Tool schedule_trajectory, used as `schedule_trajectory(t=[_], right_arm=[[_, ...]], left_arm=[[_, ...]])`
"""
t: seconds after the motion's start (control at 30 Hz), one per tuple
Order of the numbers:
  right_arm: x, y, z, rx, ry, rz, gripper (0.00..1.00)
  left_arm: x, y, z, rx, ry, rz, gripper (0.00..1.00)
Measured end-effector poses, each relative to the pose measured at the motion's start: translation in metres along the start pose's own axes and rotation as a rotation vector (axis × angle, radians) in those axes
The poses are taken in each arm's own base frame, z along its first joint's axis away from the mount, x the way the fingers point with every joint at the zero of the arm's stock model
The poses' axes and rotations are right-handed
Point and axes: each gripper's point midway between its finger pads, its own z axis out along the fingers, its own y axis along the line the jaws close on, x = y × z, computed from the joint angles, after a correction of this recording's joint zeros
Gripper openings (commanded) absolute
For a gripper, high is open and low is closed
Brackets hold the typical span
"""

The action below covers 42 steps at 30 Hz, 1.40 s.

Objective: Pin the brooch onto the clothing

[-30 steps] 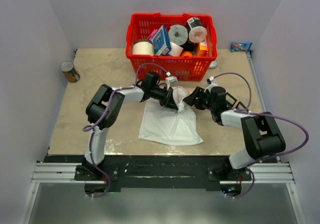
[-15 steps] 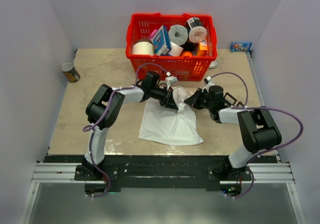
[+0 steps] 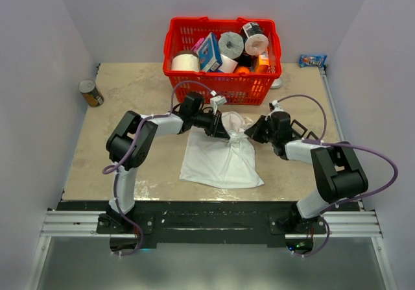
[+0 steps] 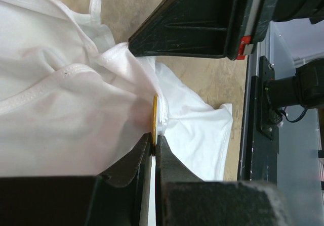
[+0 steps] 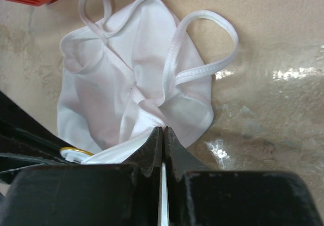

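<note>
The left tool (image 4: 154, 144) clamps the gold-edged brooch (image 4: 154, 114) against a raised fold of the white T-shirt (image 3: 220, 165) lying on the counter (image 3: 130, 105). The right tool (image 5: 163, 135), tips pressed together, pinches the shirt's cloth just beside it.

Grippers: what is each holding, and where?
The left gripper pinches the brooch by its edge; the right gripper pinches a fold of the shirt.

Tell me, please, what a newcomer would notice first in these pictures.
Both grippers meet over the bunched top of the white T-shirt in the middle: the left gripper pinches the gold-edged brooch, the right gripper pinches fabric. Behind them stands a red basket crammed with rolls.
</note>
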Motion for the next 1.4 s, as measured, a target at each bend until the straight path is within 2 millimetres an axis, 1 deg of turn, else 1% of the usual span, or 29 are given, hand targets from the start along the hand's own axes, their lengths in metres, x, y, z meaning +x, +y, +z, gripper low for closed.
schedule_trajectory(t=[0.13, 0.3, 0.5, 0.53, 0.57, 0.6, 0.63, 0.67, 0.73, 0.77, 0.87, 0.93, 0.97, 1.0, 1.03, 1.1, 1.13, 1.17, 1.2, 1.23, 1.3, 1.4], right_arm=[[0.001, -0.005, 0.000, 0.023, 0.001, 0.002, 0.00], [0.003, -0.010, 0.000, 0.048, 0.005, 0.003, 0.00], [0.000, -0.007, -0.006, 0.046, 0.000, -0.011, 0.01], [-0.001, -0.006, -0.007, 0.045, -0.003, -0.016, 0.07], [-0.003, -0.005, -0.008, 0.045, -0.006, -0.021, 0.14], [-0.004, -0.004, -0.010, 0.047, -0.008, -0.025, 0.23], [-0.006, -0.004, -0.011, 0.051, -0.011, -0.032, 0.41], [-0.010, -0.004, -0.012, 0.061, -0.018, -0.039, 0.49], [-0.017, -0.003, -0.015, 0.078, -0.032, -0.054, 0.59], [-0.021, -0.003, -0.016, 0.086, -0.038, -0.061, 0.62], [-0.032, 0.000, -0.026, 0.111, -0.065, -0.086, 0.69], [-0.037, 0.002, -0.035, 0.120, -0.081, -0.098, 0.70], [-0.039, 0.004, -0.040, 0.124, -0.085, -0.105, 0.69], [-0.040, 0.003, -0.045, 0.134, -0.087, -0.112, 0.68], [-0.039, 0.002, -0.050, 0.147, -0.081, -0.115, 0.66], [-0.033, 0.000, -0.060, 0.173, -0.058, -0.120, 0.63], [-0.029, -0.003, -0.067, 0.193, -0.043, -0.122, 0.63], [-0.025, -0.003, -0.071, 0.202, -0.030, -0.123, 0.62], [-0.020, -0.003, -0.078, 0.212, -0.012, -0.126, 0.62], [-0.016, -0.002, -0.083, 0.219, 0.001, -0.129, 0.61], [-0.003, 0.000, -0.093, 0.234, 0.038, -0.144, 0.60], [0.027, 0.003, -0.101, 0.260, 0.128, -0.171, 0.60]], left_arm=[[-0.007, -0.004, -0.001, 0.007, -0.025, 0.003, 0.00], [-0.009, -0.005, -0.001, 0.009, -0.035, -0.002, 0.00], [-0.008, -0.004, -0.001, 0.005, -0.034, -0.006, 0.01], [-0.008, -0.004, -0.001, 0.002, -0.034, -0.007, 0.08], [-0.008, -0.002, -0.001, -0.006, -0.033, -0.010, 0.34], [-0.007, -0.001, -0.001, -0.016, -0.031, -0.014, 0.46], [-0.006, 0.001, -0.001, -0.026, -0.030, -0.008, 0.56], [-0.005, 0.005, -0.001, -0.044, -0.027, -0.015, 0.84], [-0.003, 0.012, -0.003, -0.095, -0.021, -0.010, 0.98], [-0.003, 0.016, -0.005, -0.126, -0.017, -0.007, 0.99], [-0.007, 0.026, -0.014, -0.235, -0.018, 0.001, 0.99], [-0.016, 0.029, -0.026, -0.322, -0.034, 0.018, 0.99], [-0.023, 0.028, -0.034, -0.371, -0.047, 0.024, 0.99], [-0.033, 0.025, -0.047, -0.433, -0.069, 0.034, 0.99], [-0.038, 0.022, -0.052, -0.456, -0.083, 0.040, 1.00], [-0.052, 0.014, -0.074, -0.543, -0.132, 0.055, 0.99], [-0.054, 0.008, -0.087, -0.587, -0.161, 0.060, 0.99], [-0.051, 0.003, -0.098, -0.619, -0.177, 0.056, 1.00], [-0.041, -0.003, -0.114, -0.666, -0.198, 0.043, 0.99], [-0.032, -0.008, -0.126, -0.698, -0.210, 0.032, 1.00], [0.000, -0.012, -0.148, -0.767, -0.203, -0.021, 0.99], [0.053, -0.009, -0.168, -0.857, -0.154, -0.131, 0.99]])
